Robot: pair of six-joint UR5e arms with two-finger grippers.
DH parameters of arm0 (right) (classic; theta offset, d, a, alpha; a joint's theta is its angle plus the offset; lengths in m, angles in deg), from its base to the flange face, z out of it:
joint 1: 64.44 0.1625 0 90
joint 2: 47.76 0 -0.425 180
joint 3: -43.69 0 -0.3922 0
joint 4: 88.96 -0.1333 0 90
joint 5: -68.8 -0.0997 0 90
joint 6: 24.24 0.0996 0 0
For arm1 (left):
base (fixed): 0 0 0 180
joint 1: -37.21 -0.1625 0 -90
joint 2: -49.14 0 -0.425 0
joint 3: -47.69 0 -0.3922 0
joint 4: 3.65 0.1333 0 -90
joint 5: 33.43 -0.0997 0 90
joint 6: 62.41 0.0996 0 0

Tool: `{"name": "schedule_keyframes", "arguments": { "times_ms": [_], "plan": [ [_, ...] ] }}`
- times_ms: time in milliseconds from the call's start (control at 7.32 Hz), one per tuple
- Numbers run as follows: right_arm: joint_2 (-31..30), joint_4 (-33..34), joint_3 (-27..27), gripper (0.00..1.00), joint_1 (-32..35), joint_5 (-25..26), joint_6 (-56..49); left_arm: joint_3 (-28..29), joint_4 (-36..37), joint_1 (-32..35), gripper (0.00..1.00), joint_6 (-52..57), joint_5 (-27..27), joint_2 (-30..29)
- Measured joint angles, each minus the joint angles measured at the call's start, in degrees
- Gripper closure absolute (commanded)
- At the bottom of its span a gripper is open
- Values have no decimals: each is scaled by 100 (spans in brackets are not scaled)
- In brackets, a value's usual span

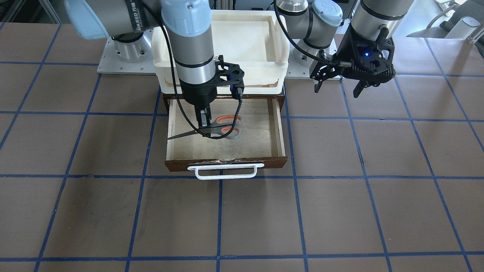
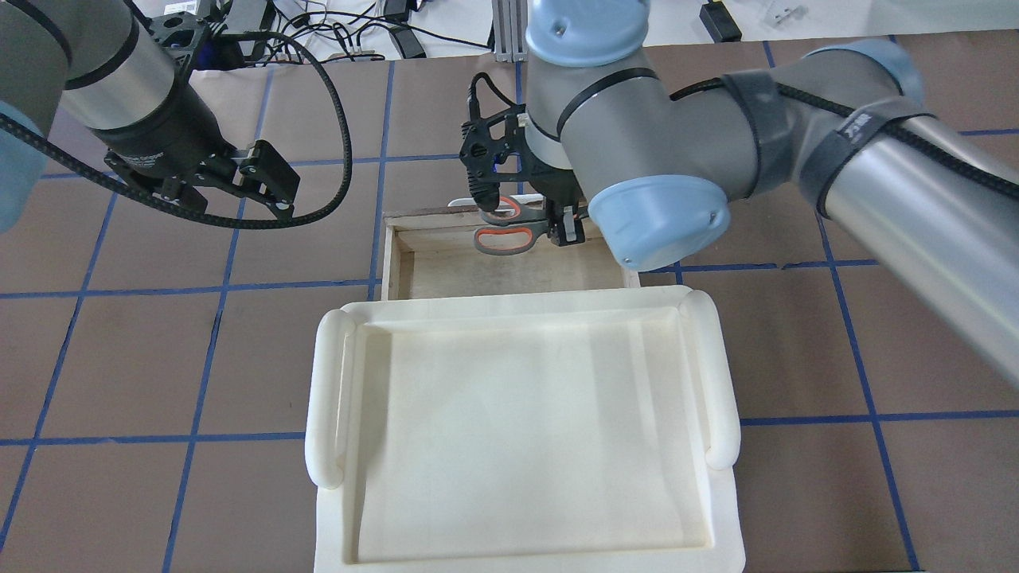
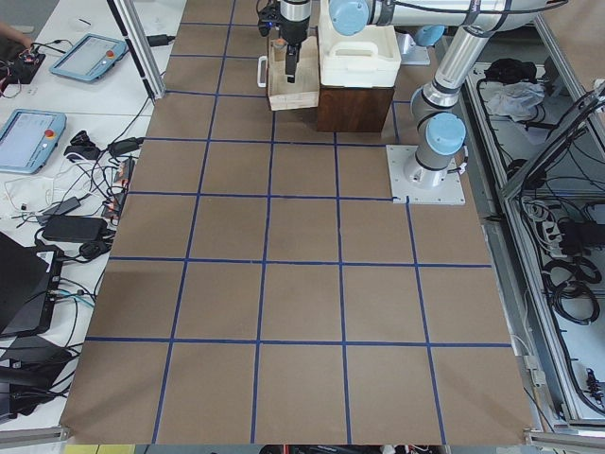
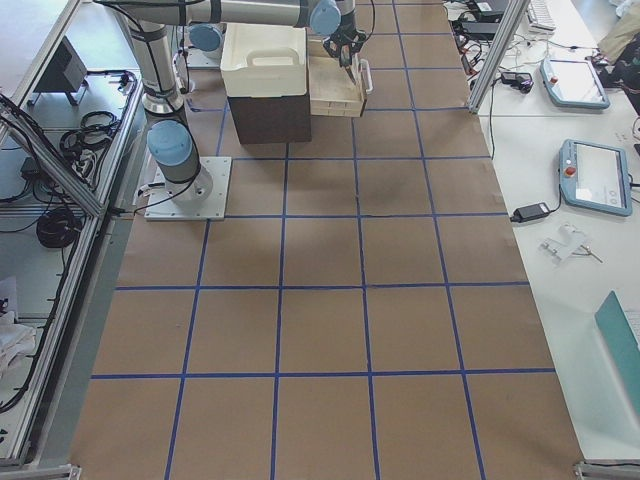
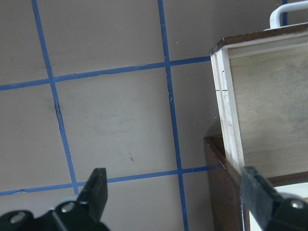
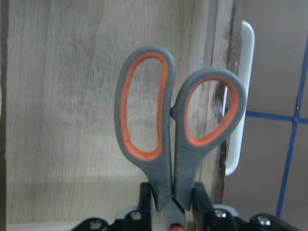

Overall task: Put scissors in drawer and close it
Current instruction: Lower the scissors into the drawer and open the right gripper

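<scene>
Order: as seen in the front-facing view, left to right.
Right gripper: points down over the drawer, its fingers closed narrowly on the scissors just behind the pivot. The right wrist view shows a pad on each side of the grey shank.
Scissors: held blades closed and roughly level, above the drawer floor, where their shadow falls. The orange-lined loops point to the view's right. The blade tip reaches out over the drawer's side wall on the view's left.
Drawer: open, standing out from the box toward the camera. The pale plywood floor holds nothing but the shadow.
Handle: a white loop on the dark front, with neither gripper touching it.
Box: dark brown, behind the drawer and under the tray.
Tray: cream-white, sitting on top of the box.
Left gripper: fingers spread wide, holding nothing. It hangs over the bare table beside the box. The left wrist view shows the drawer's corner off to one side.
</scene>
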Motion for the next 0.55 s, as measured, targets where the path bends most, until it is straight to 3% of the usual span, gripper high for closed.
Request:
{"name": "schedule_keyframes", "arguments": {
  "times_ms": [546],
  "plan": [
    [523, 223, 24, 100, 464, 74, 186, 0, 4, -2, 0, 10, 3, -22]
  ]
}}
